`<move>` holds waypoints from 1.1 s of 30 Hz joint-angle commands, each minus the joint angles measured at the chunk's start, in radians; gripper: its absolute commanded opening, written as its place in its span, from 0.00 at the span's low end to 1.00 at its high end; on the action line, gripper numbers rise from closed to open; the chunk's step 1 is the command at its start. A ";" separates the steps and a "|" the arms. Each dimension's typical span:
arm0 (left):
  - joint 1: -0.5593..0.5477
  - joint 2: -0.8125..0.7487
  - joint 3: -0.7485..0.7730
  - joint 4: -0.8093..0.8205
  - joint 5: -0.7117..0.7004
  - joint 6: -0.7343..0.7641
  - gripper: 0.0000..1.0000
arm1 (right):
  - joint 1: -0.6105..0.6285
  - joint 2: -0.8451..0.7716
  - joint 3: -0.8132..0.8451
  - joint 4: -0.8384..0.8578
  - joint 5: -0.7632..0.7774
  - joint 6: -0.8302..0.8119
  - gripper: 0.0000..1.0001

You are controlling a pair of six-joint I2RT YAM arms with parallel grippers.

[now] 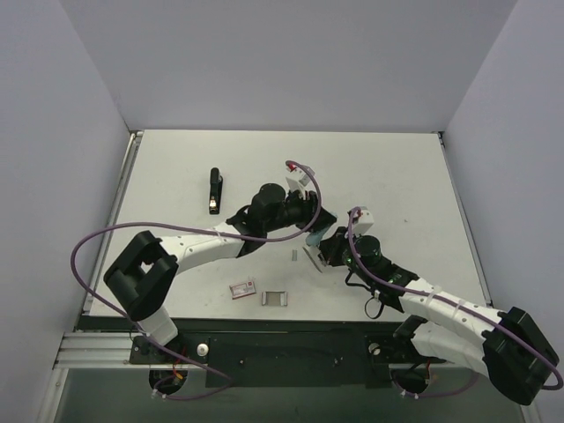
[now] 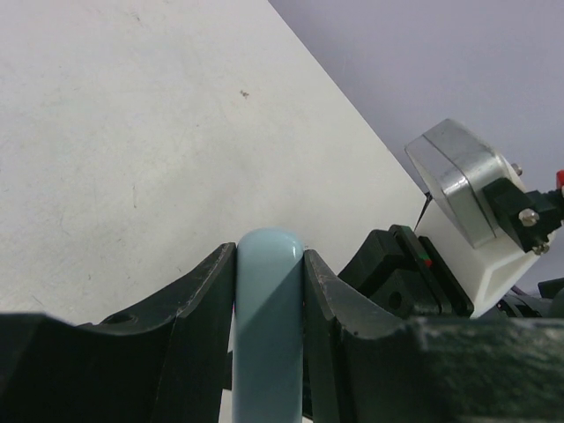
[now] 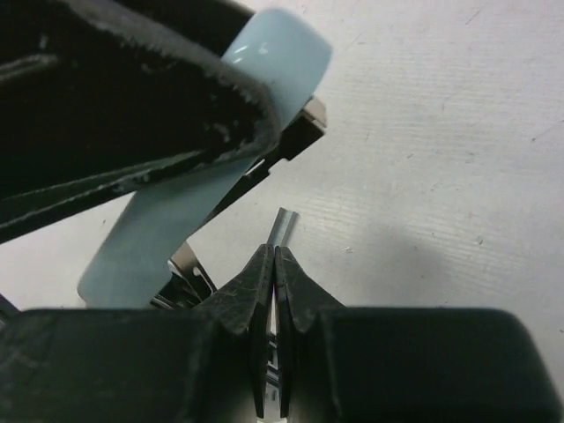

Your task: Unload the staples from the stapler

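so far: mid-unload, i judge. no strip shows in the right fingers, and nothing shows the stapler empty yet.
near edge of table point(image 1: 397, 176): a small flat box point(image 1: 241, 287) and a silvery metal piece point(image 1: 275, 298) lie close together. whether either holds staples i cannot tell.
a bit farther: a short thin sliver point(image 1: 293, 256) lies alone on the table, perhaps staples already out.
right fingers point(image 3: 273, 264): shut on nothing that shows. the thin silvery strip point(image 3: 284, 225) past their tips lies on the table.
stapler point(image 3: 145, 238): off the table, in the air between the two arms, just beyond the right fingers.
left fingers point(image 2: 270, 264): clamped on the stapler's pale blue top arm, one on each side.
farthest: a slim black tool point(image 1: 214, 191) with a silvery tip lies on the table, well apart to the left, with neither arm on it.
left to do: free any strip still inside, set it down, check the channel is bare.
stapler's look: glossy pale blue arm with a rounded end. beneath it, dark and silvery metal parts hang open.
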 commanded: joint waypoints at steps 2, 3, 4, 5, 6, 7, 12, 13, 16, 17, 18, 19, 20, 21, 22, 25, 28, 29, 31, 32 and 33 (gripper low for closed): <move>-0.005 0.018 0.116 0.113 -0.030 0.004 0.00 | 0.004 0.021 -0.023 0.116 -0.111 0.053 0.00; -0.005 0.025 0.125 0.104 -0.032 0.007 0.00 | 0.004 0.022 -0.023 0.119 -0.113 0.053 0.00; -0.006 0.029 0.130 0.100 -0.033 0.011 0.00 | 0.006 0.023 -0.025 0.121 -0.114 0.054 0.00; -0.008 0.037 0.139 0.093 -0.035 0.014 0.00 | 0.006 0.025 -0.025 0.122 -0.114 0.056 0.00; -0.009 0.042 0.147 0.089 -0.035 0.017 0.00 | 0.004 0.023 -0.026 0.125 -0.116 0.056 0.00; -0.012 0.046 0.148 0.081 -0.039 0.022 0.00 | 0.004 0.025 -0.026 0.125 -0.114 0.057 0.00; -0.025 0.063 0.161 0.067 -0.052 0.033 0.00 | 0.006 0.022 -0.018 0.116 -0.113 0.050 0.00; -0.028 0.065 0.162 0.061 -0.056 0.039 0.00 | 0.006 0.020 -0.018 0.115 -0.111 0.050 0.00; -0.043 0.069 0.164 0.047 -0.078 0.051 0.00 | 0.006 0.006 -0.015 0.110 -0.100 0.042 0.00; -0.048 0.069 0.167 0.040 -0.085 0.060 0.00 | 0.004 0.003 -0.014 0.110 -0.100 0.041 0.00; -0.057 0.071 0.164 0.032 -0.098 0.063 0.00 | 0.006 -0.003 -0.015 0.110 -0.097 0.040 0.00; -0.060 0.071 0.165 0.029 -0.111 0.074 0.00 | 0.004 -0.005 -0.015 0.111 -0.100 0.039 0.00; -0.069 0.072 0.165 0.018 -0.118 0.080 0.00 | 0.006 -0.012 -0.017 0.115 -0.100 0.037 0.00; -0.074 0.072 0.162 0.015 -0.125 0.088 0.00 | 0.004 -0.017 -0.018 0.115 -0.100 0.034 0.00; -0.080 0.074 0.162 0.009 -0.130 0.091 0.00 | 0.006 -0.021 -0.020 0.110 -0.099 0.034 0.00; -0.089 0.068 0.145 0.004 -0.138 0.097 0.00 | 0.006 -0.041 -0.025 0.096 -0.087 0.027 0.00; -0.107 0.066 0.131 -0.008 -0.148 0.106 0.00 | 0.004 -0.058 -0.023 0.084 -0.076 0.018 0.00; -0.112 0.063 0.124 -0.011 -0.160 0.108 0.00 | 0.003 -0.066 -0.020 0.081 -0.074 0.014 0.00; -0.118 0.060 0.113 -0.014 -0.171 0.113 0.00 | 0.004 -0.072 -0.018 0.078 -0.077 0.016 0.00; -0.118 0.060 0.110 -0.014 -0.173 0.114 0.00 | 0.004 -0.072 -0.018 0.079 -0.079 0.016 0.00; -0.118 0.060 0.107 -0.012 -0.174 0.114 0.00 | 0.004 -0.075 -0.020 0.082 -0.079 0.019 0.00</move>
